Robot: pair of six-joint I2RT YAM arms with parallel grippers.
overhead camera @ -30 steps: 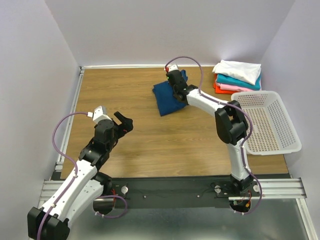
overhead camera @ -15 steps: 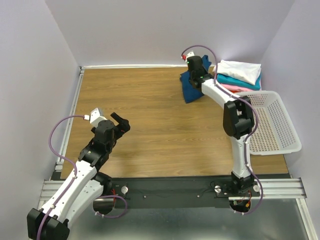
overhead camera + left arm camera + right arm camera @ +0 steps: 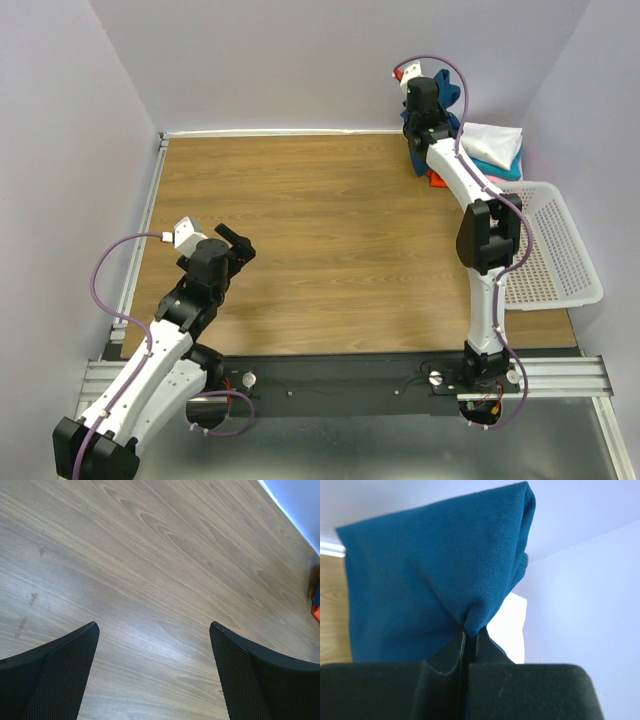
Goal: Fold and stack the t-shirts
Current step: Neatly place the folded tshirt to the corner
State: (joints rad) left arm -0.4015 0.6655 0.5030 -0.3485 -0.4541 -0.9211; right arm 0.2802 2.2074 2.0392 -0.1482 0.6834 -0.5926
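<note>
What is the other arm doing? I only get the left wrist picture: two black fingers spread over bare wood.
Observer: The right gripper is shut on a blue t-shirt, pinching a fold of it.
Visitor: Where is that?
Observer: At the far right corner of the table. The shirt is lifted up beside a stack of folded t-shirts with a white one on top.
Visitor: Anything else over there?
Observer: A white basket with perforated walls sits at the right edge, just nearer than the stack.
</note>
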